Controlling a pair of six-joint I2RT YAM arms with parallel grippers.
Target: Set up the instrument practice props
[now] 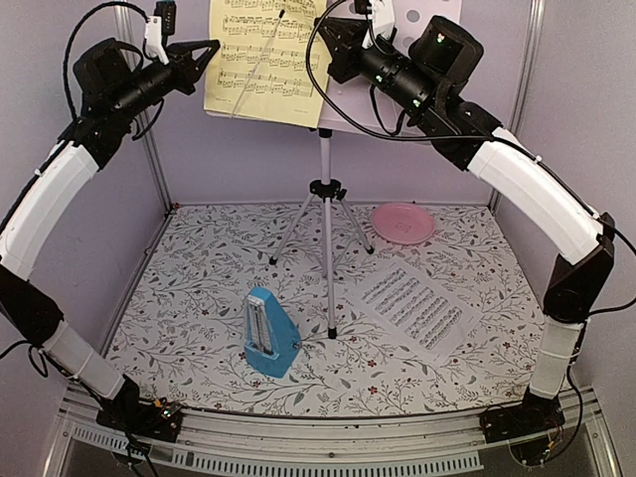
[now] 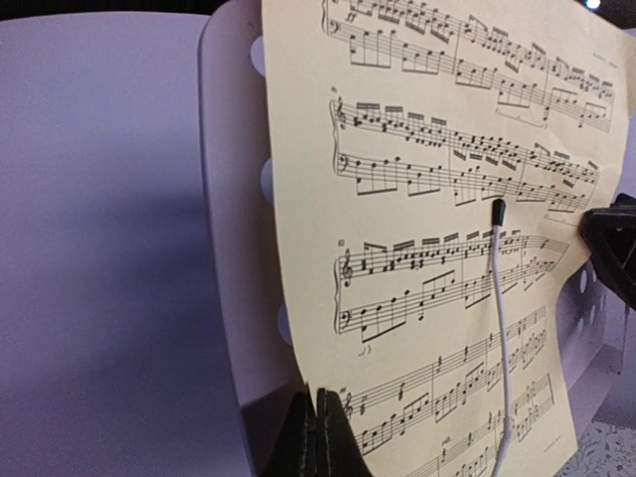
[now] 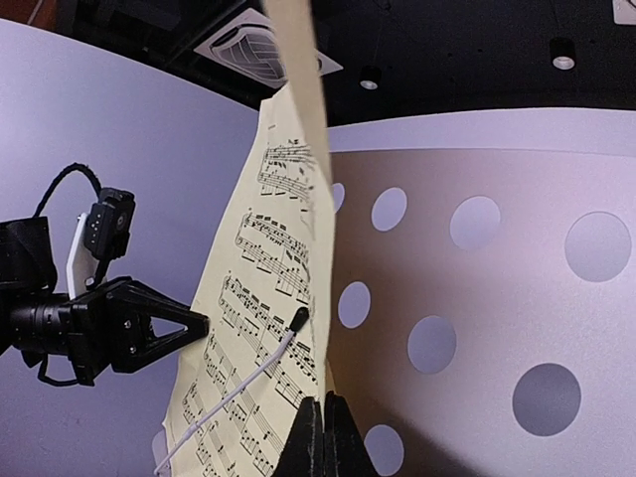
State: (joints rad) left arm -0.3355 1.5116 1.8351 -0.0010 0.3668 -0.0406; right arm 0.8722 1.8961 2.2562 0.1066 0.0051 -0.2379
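The bench (image 1: pixel 199 298), under a flowered cloth, is carrying everything. Both arms are reaching high over its back half, the left arm (image 1: pixel 50 199) from one side and the right arm (image 1: pixel 537 189) from the other. The stand (image 1: pixel 325 159) is standing upright mid-bench on its tripod, with its perforated desk up between the two arms. The yellow sheet (image 1: pixel 263 70) is resting against that desk, hanging a little crooked. The white sheet (image 1: pixel 415 306) is lying flat on the cloth to the right of the tripod. The metronome (image 1: pixel 268 333) is sitting near the front, just left of the nearest leg. A pink plate (image 1: pixel 402 223) is lying at the back right.

The left end effector (image 1: pixel 211 46) is meeting the yellow sheet's left edge with its fingers pressed together. The right end effector (image 3: pixel 323 407) is doing the same at the right edge. I cannot tell whether either is pinching paper. A thin white wire (image 2: pixel 500 328) with a black tip is lying across the page.
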